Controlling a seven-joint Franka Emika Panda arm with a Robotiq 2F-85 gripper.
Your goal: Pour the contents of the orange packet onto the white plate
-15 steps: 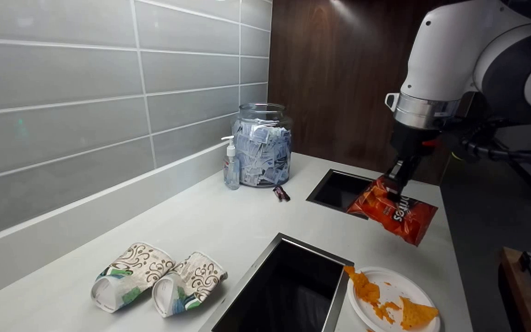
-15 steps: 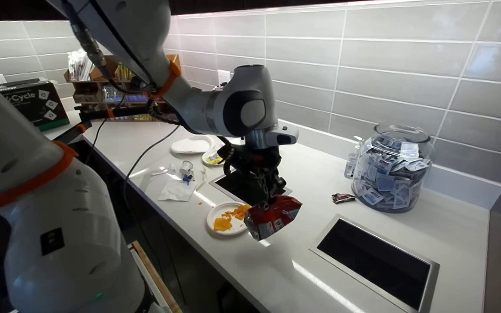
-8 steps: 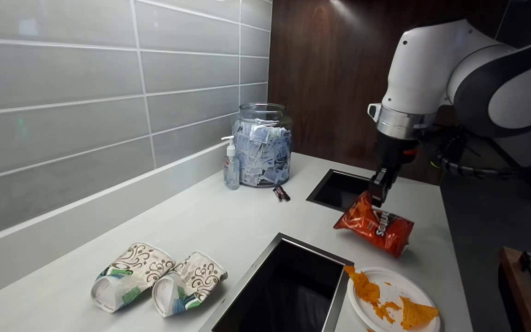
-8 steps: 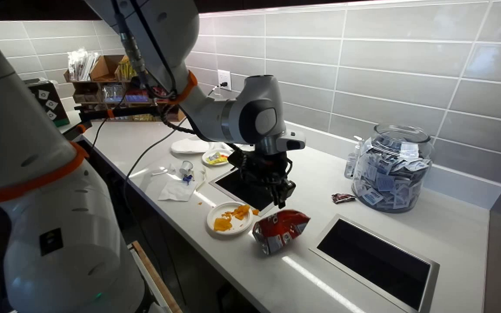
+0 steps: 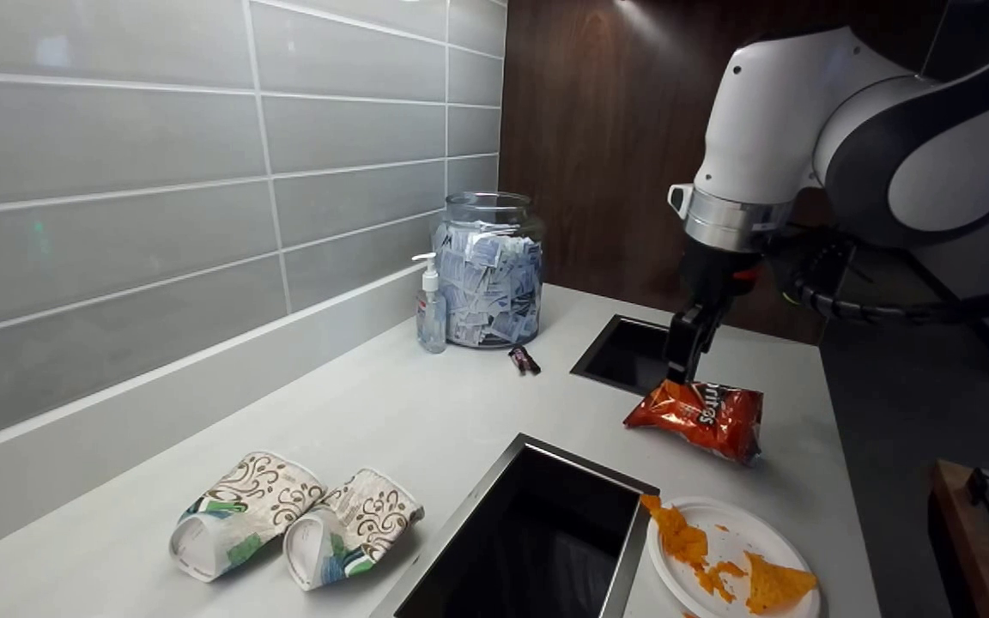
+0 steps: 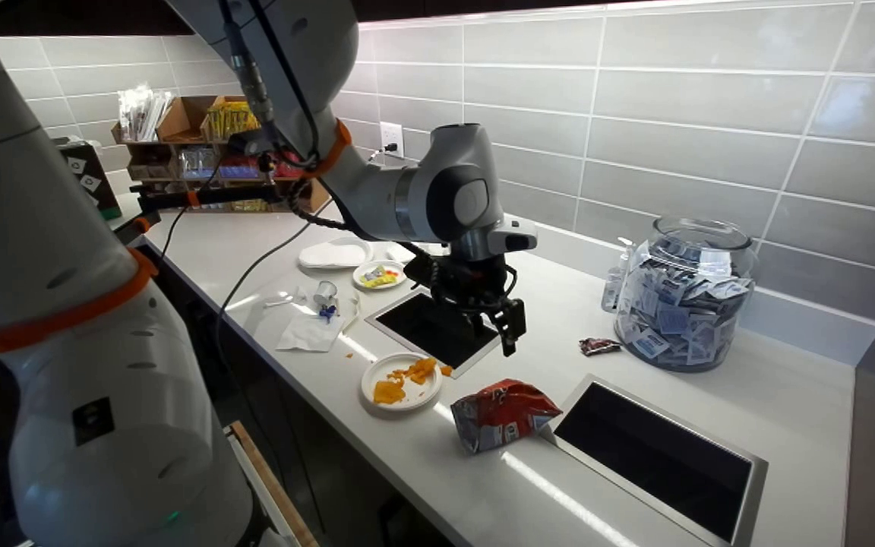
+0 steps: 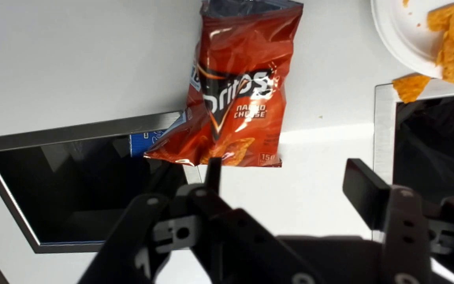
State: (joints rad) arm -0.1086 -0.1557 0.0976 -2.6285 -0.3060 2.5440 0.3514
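The orange packet [image 5: 709, 419] lies on the counter in both exterior views. Seen from the wrist, the same packet [image 7: 246, 83] is ahead of my fingertips, one corner overlapping a dark panel's frame. My gripper [image 7: 288, 175] stands open, with no part of the packet between its fingers; in an exterior view the gripper [image 5: 678, 371] is just above the packet's near end. The white plate [image 6: 369, 387] sits beside the packet, bearing the contents, orange chips [image 6: 390, 392] and crumbs. One chip [image 7: 410, 87] rests off the rim on a panel frame. What the packet holds inside is hidden.
Dark panels [image 5: 537, 524] in metal frames are set into the counter. Two patterned cup-like items [image 5: 250, 515] lie near the tiled wall. A glass jar [image 5: 490, 283], a pump bottle [image 5: 432, 318] and a small wrapper [image 6: 599, 346] stand or lie farther along. Other plates [image 6: 335, 254] are behind.
My gripper has opened and let go of the packet, which has dropped from the air onto the counter. The arm has lowered, then risen slightly, shifting towards the tiled wall.
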